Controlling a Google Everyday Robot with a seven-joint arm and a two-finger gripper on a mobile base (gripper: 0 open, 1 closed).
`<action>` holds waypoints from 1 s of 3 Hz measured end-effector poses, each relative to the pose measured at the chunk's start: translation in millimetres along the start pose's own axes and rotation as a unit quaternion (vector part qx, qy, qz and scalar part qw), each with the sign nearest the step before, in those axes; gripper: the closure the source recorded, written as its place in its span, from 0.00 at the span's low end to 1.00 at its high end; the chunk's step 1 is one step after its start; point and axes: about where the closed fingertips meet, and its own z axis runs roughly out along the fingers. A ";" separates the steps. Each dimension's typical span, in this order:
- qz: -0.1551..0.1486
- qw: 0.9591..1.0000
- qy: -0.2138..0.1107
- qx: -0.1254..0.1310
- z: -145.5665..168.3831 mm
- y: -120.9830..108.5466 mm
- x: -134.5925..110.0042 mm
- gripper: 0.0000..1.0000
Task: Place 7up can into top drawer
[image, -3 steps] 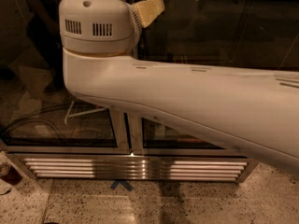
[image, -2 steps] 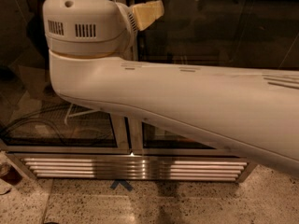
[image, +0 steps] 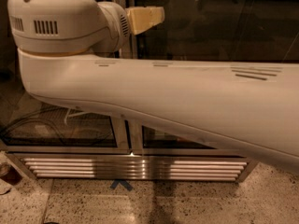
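The robot arm [image: 187, 101] occupies most of the frame, a broad cream-coloured link running from the right edge up to the upper left. There it meets a rounded joint housing [image: 51, 22] with vent slots on its side. Only a tan part of the gripper [image: 145, 18] shows, projecting to the right from behind the housing at upper centre, against dark glass. Whether the gripper is released, clenched or grasping anything cannot be told from this view. The position of the 7up can cannot be determined; the arm blocks much of the scene. Behind the arm stands a glass-fronted cabinet [image: 60, 129] with a pale vertical post [image: 131, 136] between two panes, at lower centre. Dark cables [image: 28, 129] lie looped behind the left pane. Below the panes a metal louvred grille [image: 135, 168] with horizontal slats runs across the lower part of the frame. Speckled stone flooring [image: 187, 204] fills the bottom edge, and a small blue mark [image: 121, 185] sits on it just below the grille, left of centre.
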 end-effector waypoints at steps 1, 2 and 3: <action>0.019 1.000 0.022 0.007 -0.9 -2.4 7.6 0.00; 0.020 0.999 0.024 0.008 -1.0 -2.6 8.4 0.00; 0.019 0.999 0.037 0.015 -3.6 -5.3 5.8 0.00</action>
